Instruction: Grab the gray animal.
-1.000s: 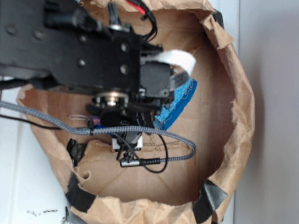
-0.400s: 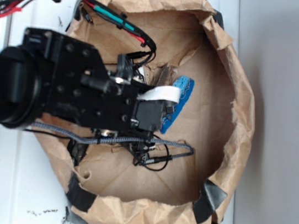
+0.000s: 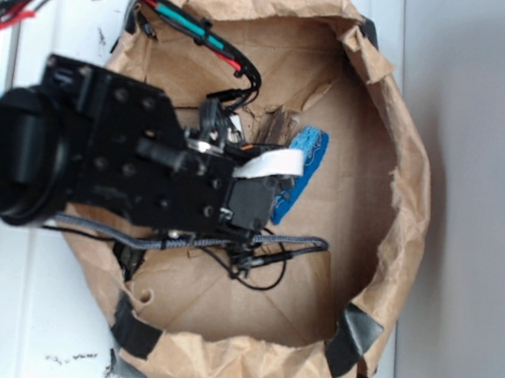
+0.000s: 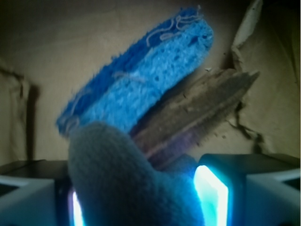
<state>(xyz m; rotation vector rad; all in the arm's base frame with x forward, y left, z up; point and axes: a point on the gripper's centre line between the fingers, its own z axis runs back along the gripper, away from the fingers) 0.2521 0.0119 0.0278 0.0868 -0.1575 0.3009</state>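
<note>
One gray animal (image 4: 122, 181) sits nearest the wrist camera, between the lit pads of the pincer (image 4: 141, 197), which closes on it; just beyond lie one brown strip (image 4: 197, 110) and one blue sponge (image 4: 141, 84); all are inside one paper bag (image 3: 399, 219) on the white worktop (image 3: 35, 328); since the earlier frame the arm has shifted slightly downward in the exterior view.

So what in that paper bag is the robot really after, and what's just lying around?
For the job:
- gray animal, sitting between the gripper's fingers

Just lying about:
- blue sponge
- brown piece of wood beside the sponge
- paper bag holding it all
</note>
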